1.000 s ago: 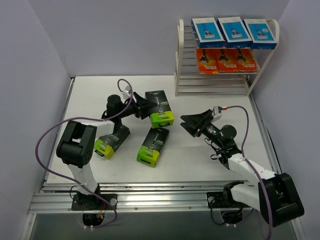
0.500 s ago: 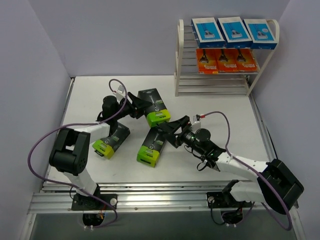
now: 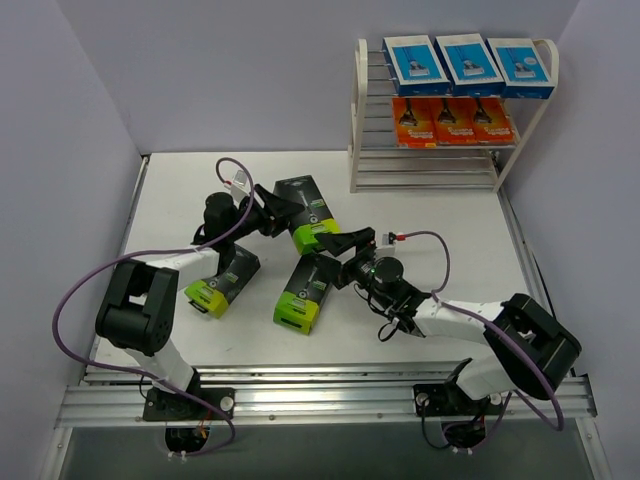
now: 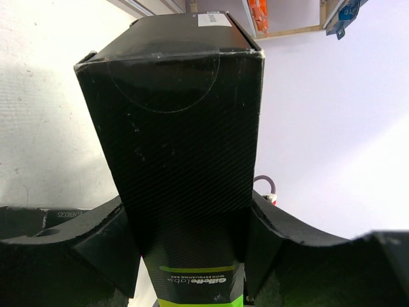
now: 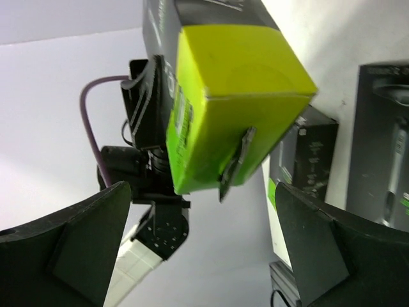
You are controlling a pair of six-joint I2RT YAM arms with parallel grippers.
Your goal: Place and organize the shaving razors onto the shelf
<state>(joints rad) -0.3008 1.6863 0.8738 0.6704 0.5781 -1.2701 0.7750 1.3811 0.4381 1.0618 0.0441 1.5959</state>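
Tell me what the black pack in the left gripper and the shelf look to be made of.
Black pack: probably printed cardboard, matte with a woven carbon-like pattern. Folded edges and a scuffed face show in the left wrist view.
Shelf: the frame looks like cream plastic, smooth with rounded corners. Its rods look like thin shiny metal, though a silvery coating cannot be ruled out.

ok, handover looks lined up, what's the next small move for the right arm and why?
Probably ease the right gripper forward until its open fingers straddle the lime-green end of the black pack, then close. The left gripper holds that pack by its black end, and the lime end faces the right gripper but seems not yet between the fingers.
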